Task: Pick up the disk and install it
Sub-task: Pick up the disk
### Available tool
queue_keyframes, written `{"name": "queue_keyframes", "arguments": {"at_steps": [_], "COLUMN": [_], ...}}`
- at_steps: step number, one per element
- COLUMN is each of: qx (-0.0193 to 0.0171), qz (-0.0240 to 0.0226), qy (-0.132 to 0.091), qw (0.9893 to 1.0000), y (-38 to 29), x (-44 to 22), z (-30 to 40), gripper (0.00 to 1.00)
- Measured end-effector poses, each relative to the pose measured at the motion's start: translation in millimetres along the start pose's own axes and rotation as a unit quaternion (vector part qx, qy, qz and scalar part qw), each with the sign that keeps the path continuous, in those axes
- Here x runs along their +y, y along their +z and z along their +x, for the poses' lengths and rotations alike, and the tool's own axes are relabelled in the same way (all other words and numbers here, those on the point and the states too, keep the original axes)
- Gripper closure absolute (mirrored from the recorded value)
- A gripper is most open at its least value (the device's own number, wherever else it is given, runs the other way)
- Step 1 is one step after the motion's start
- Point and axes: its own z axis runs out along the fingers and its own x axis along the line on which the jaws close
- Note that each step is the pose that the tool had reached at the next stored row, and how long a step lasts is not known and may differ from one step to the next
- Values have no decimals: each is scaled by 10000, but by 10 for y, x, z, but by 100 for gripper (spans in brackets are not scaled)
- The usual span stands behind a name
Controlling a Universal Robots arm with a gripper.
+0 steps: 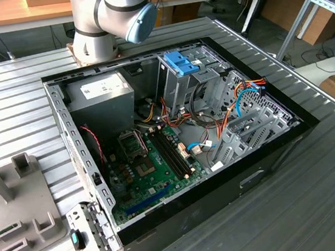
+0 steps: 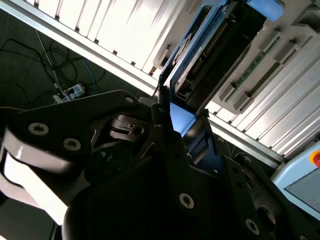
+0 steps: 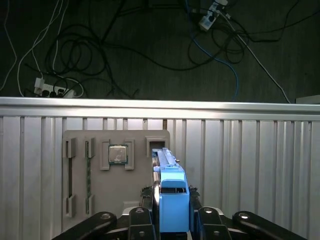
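In the first wrist view, the claw pinches the disk, one finger against each side of its blue carrier. Beyond lies a grey fixture plate carrying a processor chip on the ribbed desk. Farthest away, cables cross the floor.

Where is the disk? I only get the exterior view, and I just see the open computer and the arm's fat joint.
Observer: In the first wrist view, the claw grips the blue-framed disk, which stands on edge.
Operator: What's near it?
Observer: A grey fixture plate lies behind it there, with a square chip seated in a pocket.
Operator: Is it over the computer?
Observer: No. In the second wrist view the ribbed metal table is behind the disk, with floor cables past its edge.
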Motion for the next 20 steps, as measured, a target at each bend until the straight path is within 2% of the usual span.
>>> {"name": "queue_keyframes", "arguments": {"at_steps": [3,7,10,11,16,20], "qx": [0,0,0,0,0,0], "qz": [0,-1,-1,0,-1,0], "qy": [0,0,0,0,0,0], "qw": [10000,10000,10000,10000,10000,10000], "y": [-2,-64,-153,-206,-338,-491], "x": [0,1,2,3,5,7], "z": [0,-4,-9,-12,-20,-29], "gripper": [64,64,64,64,64,64]}}
